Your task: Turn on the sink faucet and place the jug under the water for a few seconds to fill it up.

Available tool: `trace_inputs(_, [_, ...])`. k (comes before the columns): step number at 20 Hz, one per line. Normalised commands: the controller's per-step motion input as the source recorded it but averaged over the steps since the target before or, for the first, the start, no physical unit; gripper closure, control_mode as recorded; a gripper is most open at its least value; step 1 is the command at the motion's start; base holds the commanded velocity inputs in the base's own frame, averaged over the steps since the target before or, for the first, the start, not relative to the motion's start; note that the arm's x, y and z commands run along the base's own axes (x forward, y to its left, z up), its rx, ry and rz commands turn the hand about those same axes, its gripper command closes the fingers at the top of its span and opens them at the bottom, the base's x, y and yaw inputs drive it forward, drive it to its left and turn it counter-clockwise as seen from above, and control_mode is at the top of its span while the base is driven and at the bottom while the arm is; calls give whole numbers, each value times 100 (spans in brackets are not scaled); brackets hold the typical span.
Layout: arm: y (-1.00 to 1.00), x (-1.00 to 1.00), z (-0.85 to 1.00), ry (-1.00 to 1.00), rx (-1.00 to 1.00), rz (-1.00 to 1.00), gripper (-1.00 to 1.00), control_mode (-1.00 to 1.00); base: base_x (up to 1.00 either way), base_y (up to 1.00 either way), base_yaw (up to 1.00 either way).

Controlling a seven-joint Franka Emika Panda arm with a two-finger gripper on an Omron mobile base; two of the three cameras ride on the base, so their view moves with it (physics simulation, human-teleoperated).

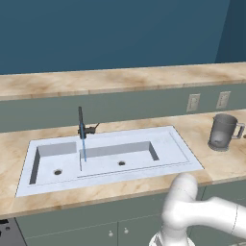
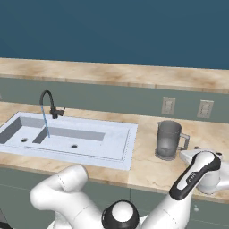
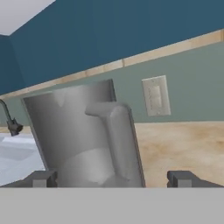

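The jug (image 1: 223, 132) (image 2: 169, 139) stands upright on the counter to the right of the sink (image 1: 185, 153) (image 2: 127, 143). Close up in the hand view, the jug (image 3: 83, 135) has its loop handle (image 3: 118, 140) turned toward the camera. My gripper (image 3: 113, 179) is open, with one fingertip at each side of the jug's lower part and nothing held. The sink faucet (image 1: 80, 122) (image 2: 47, 103) rises behind the sink's divider. The water (image 1: 84, 146) (image 2: 44, 120) falls from it as a thin blue stream into the sink.
Two wall outlets (image 2: 168, 105) (image 2: 205, 108) sit on the backsplash behind the jug, under a raised ledge (image 2: 116, 74). My white arm (image 2: 197, 172) reaches in beside the jug on its right. Bare counter (image 2: 147, 167) lies in front of the jug.
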Motion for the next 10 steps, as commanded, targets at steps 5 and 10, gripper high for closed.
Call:
trace_inputs(5, [-8, 37, -12, -5, 0, 0, -100, -100, 0, 0, 0])
trace_inputs(10, [-20, 18, -14, -4, 0, 0, -100, -100, 0, 0, 0])
